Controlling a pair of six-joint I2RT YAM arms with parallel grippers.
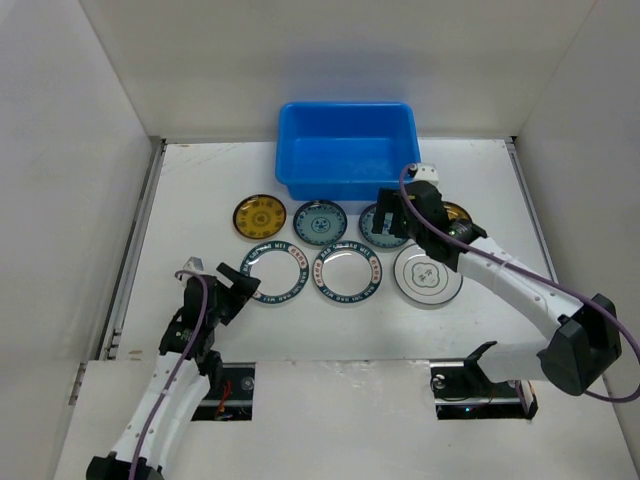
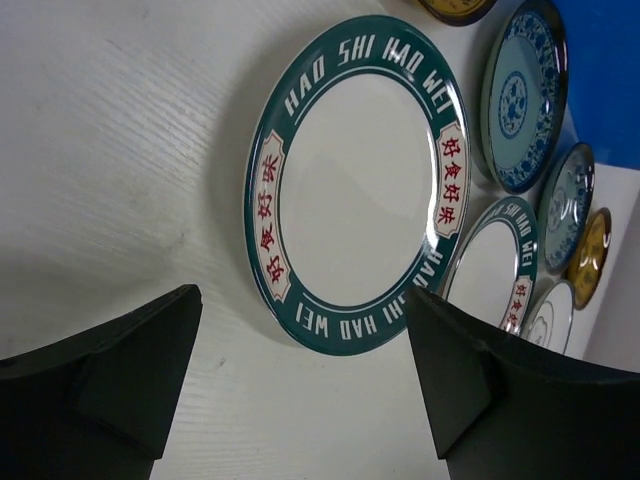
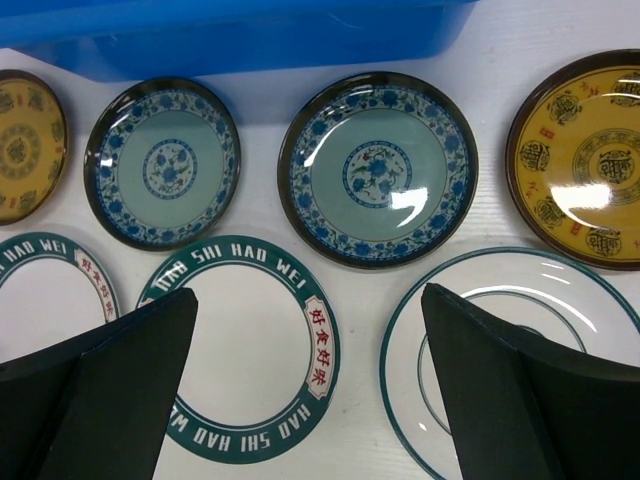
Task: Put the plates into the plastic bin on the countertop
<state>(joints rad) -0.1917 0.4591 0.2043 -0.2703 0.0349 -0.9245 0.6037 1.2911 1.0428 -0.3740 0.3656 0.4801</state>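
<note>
Seven plates (image 1: 347, 272) lie flat on the countertop (image 1: 200, 190), in two rows just in front of the plastic bin (image 1: 345, 150). Left gripper (image 1: 232, 288) sits low, just beside the leftmost rimmed plate (image 2: 350, 180); fingers (image 2: 130, 380) spread wide, nothing between them. Right gripper (image 1: 395, 218) is above the second teal plate (image 3: 378, 168); fingers (image 3: 120, 390) also wide apart, holding nothing. Can't tell whether either touches a plate.

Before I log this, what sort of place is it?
Probably a staged lab booth, not a kitchen: white walls enclose the countertop, with plates in neat rows before a blue plastic bin.
</note>
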